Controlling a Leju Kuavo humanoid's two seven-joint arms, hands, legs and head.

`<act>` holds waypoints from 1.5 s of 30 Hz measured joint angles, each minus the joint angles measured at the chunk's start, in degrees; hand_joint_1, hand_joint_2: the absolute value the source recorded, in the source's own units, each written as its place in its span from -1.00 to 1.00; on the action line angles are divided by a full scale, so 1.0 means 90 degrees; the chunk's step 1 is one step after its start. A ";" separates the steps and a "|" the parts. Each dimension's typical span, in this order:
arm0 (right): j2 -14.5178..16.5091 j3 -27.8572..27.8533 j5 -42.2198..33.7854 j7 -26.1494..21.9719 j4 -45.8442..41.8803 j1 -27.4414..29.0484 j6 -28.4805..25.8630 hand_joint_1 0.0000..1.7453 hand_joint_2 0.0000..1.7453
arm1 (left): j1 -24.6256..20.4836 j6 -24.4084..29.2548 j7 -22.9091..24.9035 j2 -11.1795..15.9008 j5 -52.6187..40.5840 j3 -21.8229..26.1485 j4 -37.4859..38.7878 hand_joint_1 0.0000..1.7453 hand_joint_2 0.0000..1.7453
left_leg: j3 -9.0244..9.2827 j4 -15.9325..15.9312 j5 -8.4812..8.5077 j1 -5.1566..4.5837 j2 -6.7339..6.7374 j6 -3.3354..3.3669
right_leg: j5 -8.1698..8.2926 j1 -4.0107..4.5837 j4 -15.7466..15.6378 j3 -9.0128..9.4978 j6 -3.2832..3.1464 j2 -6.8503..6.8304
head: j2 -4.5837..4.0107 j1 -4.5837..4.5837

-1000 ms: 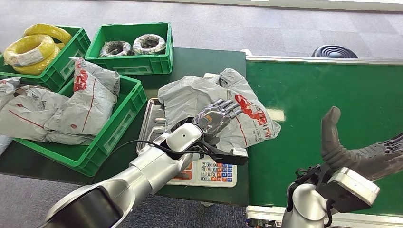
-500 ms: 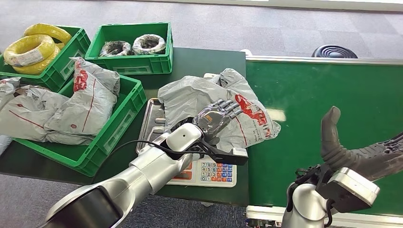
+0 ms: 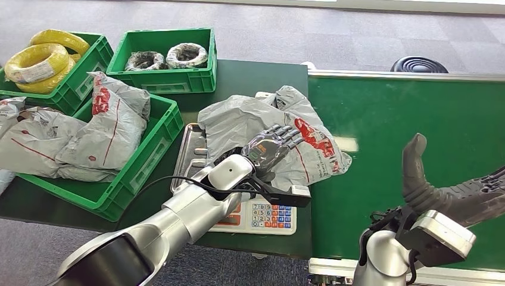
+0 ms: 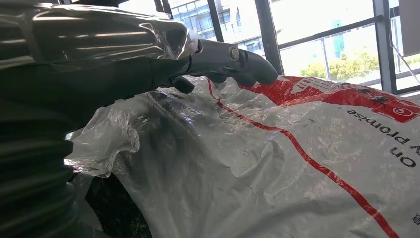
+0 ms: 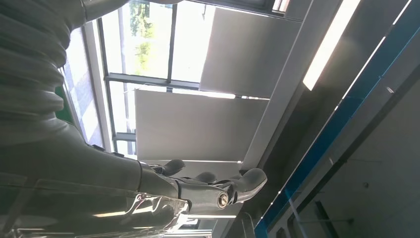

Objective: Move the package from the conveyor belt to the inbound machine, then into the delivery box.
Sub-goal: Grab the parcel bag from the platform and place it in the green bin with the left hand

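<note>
- The package [image 3: 280, 134], a crumpled grey plastic mailer bag with red print and a red line, lies on the weighing scale [image 3: 265, 215], one corner overhanging the conveyor belt [image 3: 405, 119].
- The scale is a steel-trayed unit with a keypad, just beside the green belt.
- The delivery box [image 3: 140, 161], a green crate, holds similar grey bags.

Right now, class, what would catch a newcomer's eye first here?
The left hand rests on a crumpled grey package lying on the scale at the centre. At the right, the right hand hangs open over the bare green conveyor belt.
</note>
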 joint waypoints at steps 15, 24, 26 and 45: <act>0.0000 0.0000 0.0000 0.0000 0.0000 0.0000 0.0000 -1.00 1.00 | 0.0000 0.0000 0.0000 0.0000 0.0000 0.0000 0.0000 -1.00 1.00 | 0.0000 0.0000 0.0000 0.0000 0.0000 0.0000 | 0.0000 0.0000 0.0000 0.0000 0.0000 0.0000 | 0.0000 0.0001; -0.0001 0.0000 0.0000 0.0000 0.0000 0.0000 0.0000 -1.00 1.00 | 0.0000 0.0000 0.0000 0.0000 0.0000 0.0000 0.0000 -1.00 1.00 | 0.0000 0.0000 0.0000 0.0000 0.0000 0.0000 | 0.0000 0.0000 0.0000 0.0000 0.0000 0.0000 | 0.0000 0.0000; -0.0001 0.0000 0.0000 0.0000 0.0000 0.0000 0.0000 -1.00 1.00 | 0.0000 0.0000 0.0000 0.0000 0.0000 0.0000 0.0000 -1.00 1.00 | 0.0000 0.0000 0.0000 0.0000 0.0000 0.0000 | 0.0000 0.0000 0.0000 0.0000 0.0000 0.0000 | 0.0000 0.0001; -0.0001 0.0000 0.0000 0.0000 0.0000 0.0000 0.0000 -1.00 1.00 | 0.0000 0.0000 0.0000 0.0000 0.0000 0.0000 0.0000 -1.00 1.00 | 0.0000 0.0000 0.0000 0.0000 0.0000 0.0000 | 0.0000 0.0000 0.0000 0.0000 0.0000 0.0000 | 0.0000 0.0000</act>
